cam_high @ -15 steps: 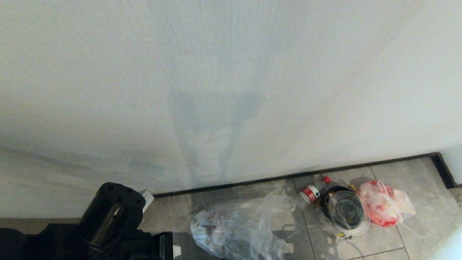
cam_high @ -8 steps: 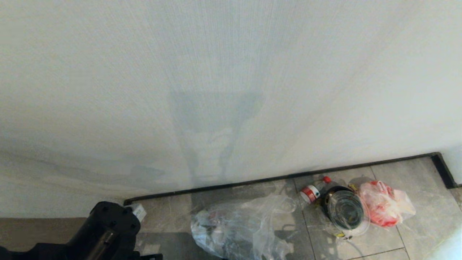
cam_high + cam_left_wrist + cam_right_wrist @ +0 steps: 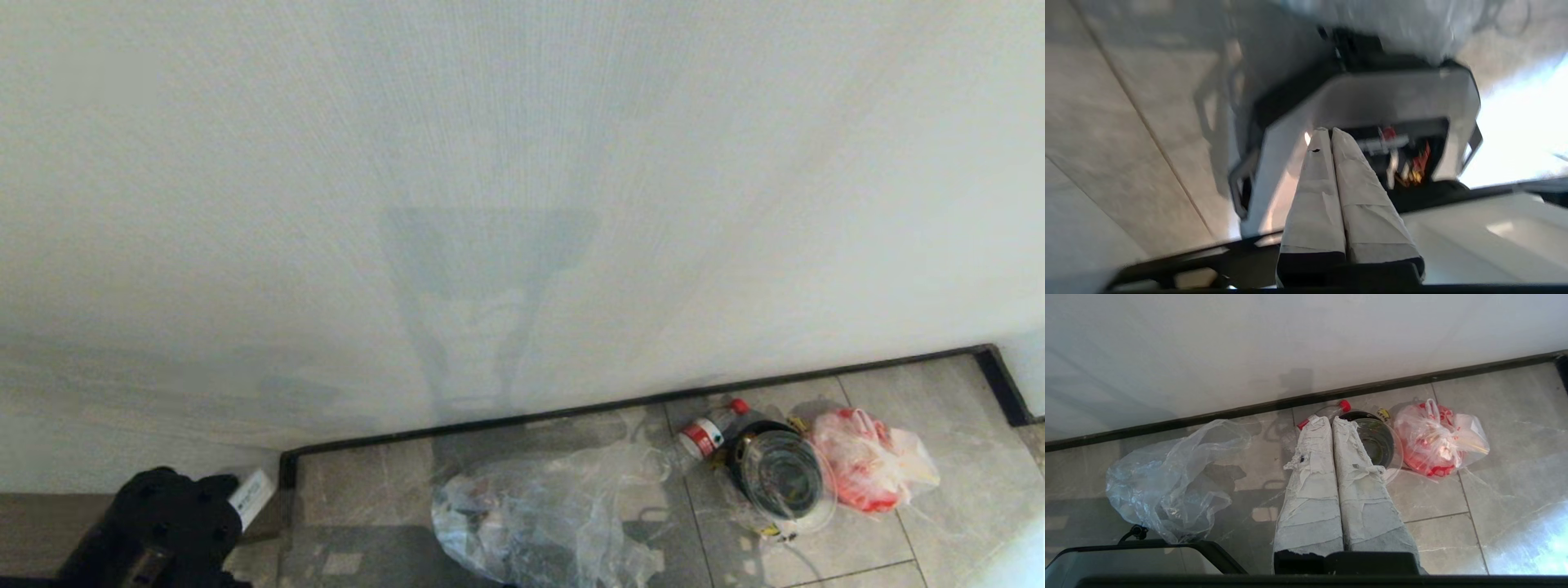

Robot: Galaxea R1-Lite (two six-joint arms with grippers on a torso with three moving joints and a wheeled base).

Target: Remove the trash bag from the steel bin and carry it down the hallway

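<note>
- Left gripper [image 3: 1331,131]: the two taped fingers [image 3: 1314,192] are pressed flat together with nothing pinched between them. Past the tips the wrist view is blurry; there's a grey boxy part of the robot with red wiring [image 3: 1414,161] showing, over grey floor tiles.
- In the head view, only the black left arm [image 3: 159,523] pokes in at the bottom left corner, with a small white tag [image 3: 251,495] on it, close to where the skirting [image 3: 637,400] turns a corner.
- Right gripper [image 3: 1332,420]: same deal, fingers [image 3: 1312,490] closed tight and empty, hanging above the floor and pointing toward the bin.
- Bag [image 3: 539,514]: lying crumpled on the hallway tiles [image 3: 367,490], out of the bin, near the wall and left of the bin. Neither gripper is touching it.
- Bin [image 3: 780,474]: sits on the tiles close to the skirting, seen from above, with a bit of clear plastic around its rim.
- A clear bottle [image 3: 709,431] with red cap and label lies just beside the bin on the wall side, touching or nearly so.
- A pink-red bag [image 3: 865,461] sits right against the bin's other side.
- Pale wall [image 3: 522,204] fills most of the head view, with a faint shadow on it.
</note>
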